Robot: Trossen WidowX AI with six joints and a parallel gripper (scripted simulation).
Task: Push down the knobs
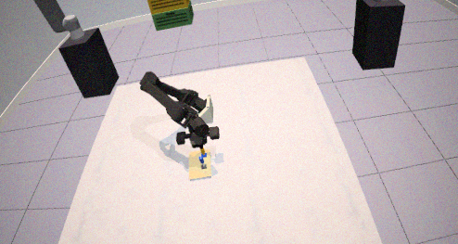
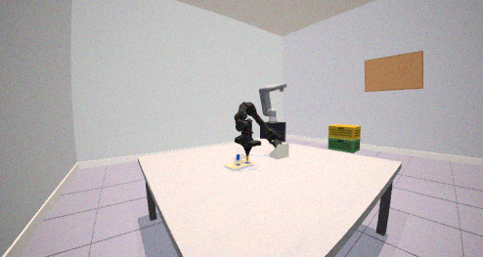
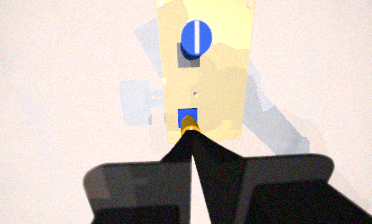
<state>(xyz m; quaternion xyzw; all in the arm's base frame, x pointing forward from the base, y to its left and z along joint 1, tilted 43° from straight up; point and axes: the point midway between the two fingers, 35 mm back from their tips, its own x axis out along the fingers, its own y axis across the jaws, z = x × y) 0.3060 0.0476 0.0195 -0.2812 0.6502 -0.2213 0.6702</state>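
The orange knob (image 1: 202,151) (image 2: 247,158) (image 3: 189,121) stood over the blue potentiometer (image 1: 204,156) (image 2: 247,162) (image 3: 187,112), near one end of the board (image 1: 195,173) (image 2: 232,166) (image 3: 224,90). Whether it was fully seated could not be told. Toward the other end, the blue knob (image 1: 201,160) (image 2: 238,157) (image 3: 188,39) stood high above the grey potentiometer (image 1: 204,166) (image 2: 238,163) (image 3: 188,63), apparently not pushed down. The gripper (image 1: 202,147) (image 2: 247,153) (image 3: 190,134) was clenched on nothing, its tips at the orange knob's top. An off-centre push could have slid the tips off or tilted the knob, and sideways load could have levered the potentiometer loose. Pressing on after seating risked the same break; lifting too soon would have left a gap. Beneath the board lay the table (image 1: 278,172) (image 2: 274,200) (image 3: 317,60).
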